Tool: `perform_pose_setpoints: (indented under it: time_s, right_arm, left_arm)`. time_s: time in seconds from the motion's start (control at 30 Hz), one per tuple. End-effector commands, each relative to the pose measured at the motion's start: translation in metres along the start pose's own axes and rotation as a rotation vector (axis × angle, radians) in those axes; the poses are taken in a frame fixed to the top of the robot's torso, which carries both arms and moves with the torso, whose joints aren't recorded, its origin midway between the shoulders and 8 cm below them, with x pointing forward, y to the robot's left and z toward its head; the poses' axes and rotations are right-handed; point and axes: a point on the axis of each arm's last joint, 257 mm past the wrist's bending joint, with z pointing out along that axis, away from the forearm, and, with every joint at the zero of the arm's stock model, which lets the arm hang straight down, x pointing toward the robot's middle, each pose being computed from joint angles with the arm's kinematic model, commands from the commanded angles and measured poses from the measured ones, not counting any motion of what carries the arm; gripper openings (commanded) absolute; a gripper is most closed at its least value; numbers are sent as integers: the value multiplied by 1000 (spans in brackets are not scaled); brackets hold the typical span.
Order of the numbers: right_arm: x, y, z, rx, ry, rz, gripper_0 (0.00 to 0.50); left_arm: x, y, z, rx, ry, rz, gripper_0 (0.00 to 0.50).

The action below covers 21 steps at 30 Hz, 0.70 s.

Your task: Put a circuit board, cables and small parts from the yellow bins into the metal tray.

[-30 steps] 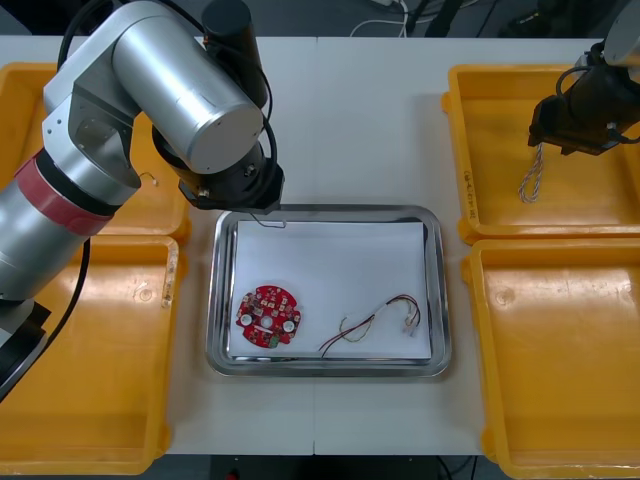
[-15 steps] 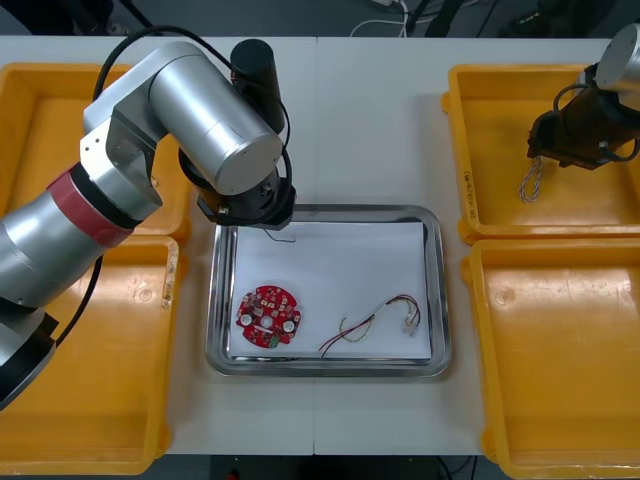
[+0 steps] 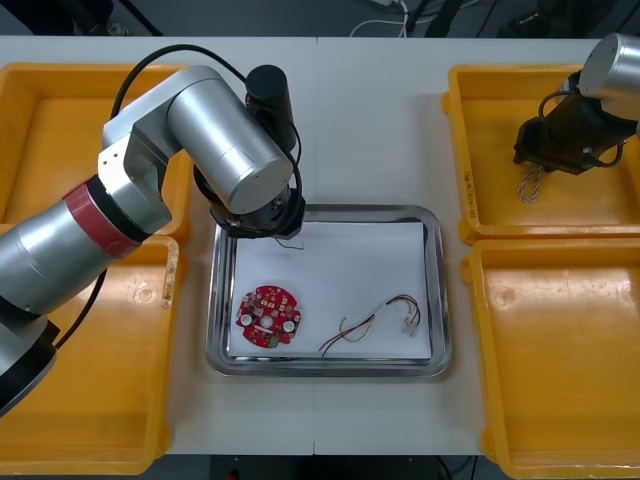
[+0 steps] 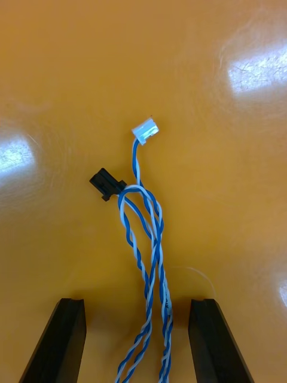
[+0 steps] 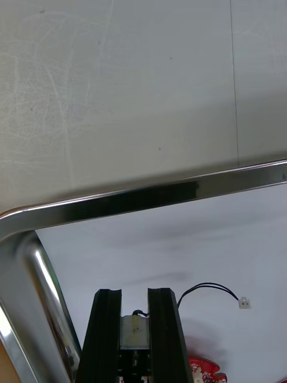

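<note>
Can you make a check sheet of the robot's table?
Surface: light table, yellow bins, metal tray white inside.
Job's things: red circuit board and red and yellow cable lie in the tray.
Clutter: nothing seen.
Grippers: left gripper over tray's far-left corner, shut on small metal part; right gripper open over far right bin.
Cables: black cable trails from the part; twisted blue and white cable lies between right fingers.
Surroundings: dark floor beyond table.
</note>
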Motion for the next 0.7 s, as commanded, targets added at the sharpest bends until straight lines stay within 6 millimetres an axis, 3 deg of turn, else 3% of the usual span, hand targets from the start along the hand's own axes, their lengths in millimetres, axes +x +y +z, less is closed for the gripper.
perform_pose_setpoints:
  time_s: [0.03,0.3,0.33,0.43,0.47,0.63,0.7]
  right_arm:
    - [-24,27,-15,-37,-51,-33,500]
    - [-17,18,-6,-29,-51,-41,500]
    - [-16,18,-4,-31,-51,-40,478]
    - [-14,17,-2,-36,-52,-40,213]
    - [-13,17,-1,-38,-50,-38,157]
    - [-11,17,1,-42,-46,-42,98]
    - [-11,17,1,-42,-46,-44,0]
  left_arm:
    - [6,-8,7,20,-7,37,0]
    - [12,-1,18,26,-14,27,0]
    - [13,0,20,26,-13,26,1]
    - [15,3,24,27,-18,25,0]
    - [15,3,25,30,-21,26,1]
    - [17,9,28,21,-18,27,1]
    - [19,10,29,21,-16,28,0]
